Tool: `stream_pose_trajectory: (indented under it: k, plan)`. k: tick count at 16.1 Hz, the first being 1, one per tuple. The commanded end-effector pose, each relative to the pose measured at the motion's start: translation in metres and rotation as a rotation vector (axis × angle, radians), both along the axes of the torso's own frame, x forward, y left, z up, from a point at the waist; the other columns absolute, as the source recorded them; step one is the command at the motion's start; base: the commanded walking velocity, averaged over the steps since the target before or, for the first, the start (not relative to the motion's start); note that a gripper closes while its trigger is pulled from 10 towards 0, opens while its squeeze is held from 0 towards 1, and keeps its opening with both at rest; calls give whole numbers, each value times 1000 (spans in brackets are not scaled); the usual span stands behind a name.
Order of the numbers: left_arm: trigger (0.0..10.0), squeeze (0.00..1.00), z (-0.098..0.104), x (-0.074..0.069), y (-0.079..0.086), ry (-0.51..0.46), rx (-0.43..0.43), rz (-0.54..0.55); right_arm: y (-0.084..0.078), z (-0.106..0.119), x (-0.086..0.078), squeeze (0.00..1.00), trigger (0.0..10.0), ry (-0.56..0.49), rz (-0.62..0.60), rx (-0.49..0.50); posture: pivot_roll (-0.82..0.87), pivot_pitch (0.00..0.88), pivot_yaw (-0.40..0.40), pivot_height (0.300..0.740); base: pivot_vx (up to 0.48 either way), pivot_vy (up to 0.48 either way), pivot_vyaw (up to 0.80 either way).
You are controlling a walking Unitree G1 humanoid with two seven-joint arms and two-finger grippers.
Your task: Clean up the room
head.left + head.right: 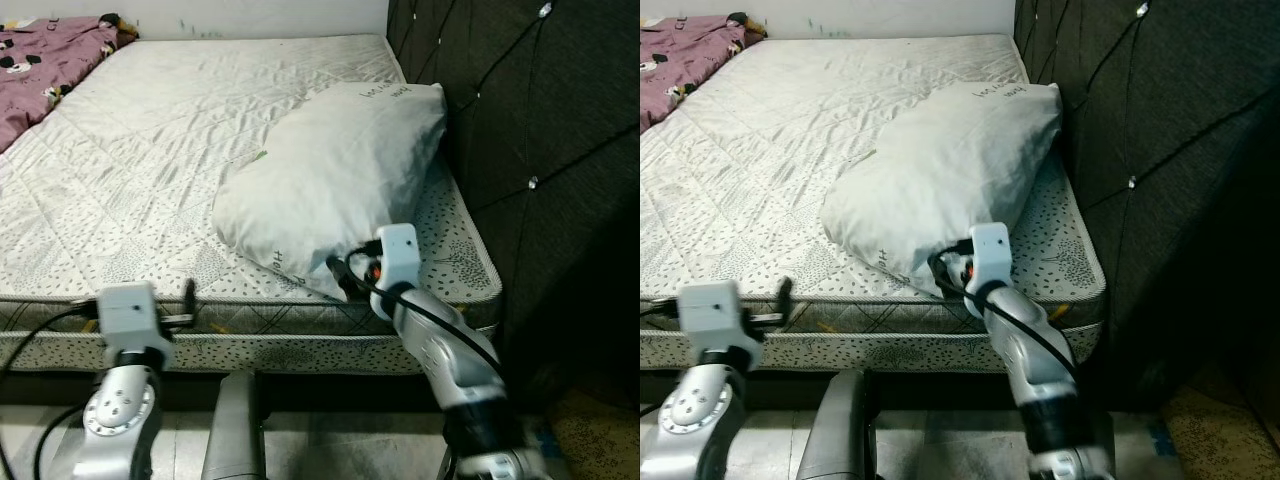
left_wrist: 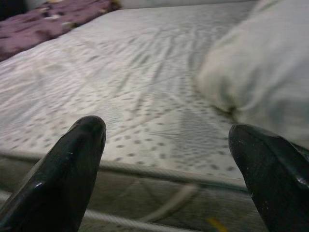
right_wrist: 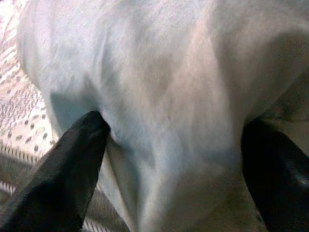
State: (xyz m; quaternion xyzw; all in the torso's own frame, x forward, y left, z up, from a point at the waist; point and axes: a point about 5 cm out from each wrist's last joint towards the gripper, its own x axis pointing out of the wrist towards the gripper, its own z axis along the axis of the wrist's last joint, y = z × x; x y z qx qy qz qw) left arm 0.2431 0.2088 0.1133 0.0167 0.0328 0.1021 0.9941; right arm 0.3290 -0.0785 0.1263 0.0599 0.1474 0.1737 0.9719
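At the side of a bare mattress (image 1: 180, 150), a humanoid robot reaches for a white pillow (image 1: 335, 180) that lies askew, one end against the dark tufted headboard (image 1: 520, 110) and the other hanging towards the mattress edge. The right pincer (image 3: 169, 159) is spread wide with the pillow's near corner between its two black fingers (image 3: 72, 164), which press into the fabric on either side but have not clamped shut; the grip looks chosen at the corner because the bulk of the pillow is too thick to span. In the head views the right arm (image 1: 440, 350) rises from below the bed frame to meet that corner just above the piped seam.

The left pincer (image 2: 169, 159) is released too, its fingers well apart and holding nothing, poised level with the mattress edge and aimed across the speckled quilting (seemingly kept in reserve while the other arm works). The left wrist unit (image 1: 130, 310) sits just in front of the mattress side.

A crumpled purple blanket (image 1: 45, 60) with a cartoon print lies at the far corner of the bed, well apart from the pillow, and probably awaits tidying as well. The pillow appears to be the item now in hand, with straightening it the likely aim.
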Motion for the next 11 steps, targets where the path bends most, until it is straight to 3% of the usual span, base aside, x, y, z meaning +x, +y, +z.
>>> stream_pose_trajectory:
  k: [1,4,8,11]
  plan:
    - [10000,0,0,4,10,8,-10,50,2,12,12,0,0,-65,-72,21,118,0,37,467,0,0,0]
    - [10000,0,7,16,12,-19,3,45,5,19,22,0,0,-109,-133,61,118,0,42,467,0,0,0]
    - [10000,0,10,25,3,-35,12,15,0,15,27,0,0,-104,-192,101,106,0,48,467,0,0,0]
    - [10000,0,7,26,1,-32,4,11,-5,16,31,0,0,-114,-212,106,88,0,53,467,0,0,0]
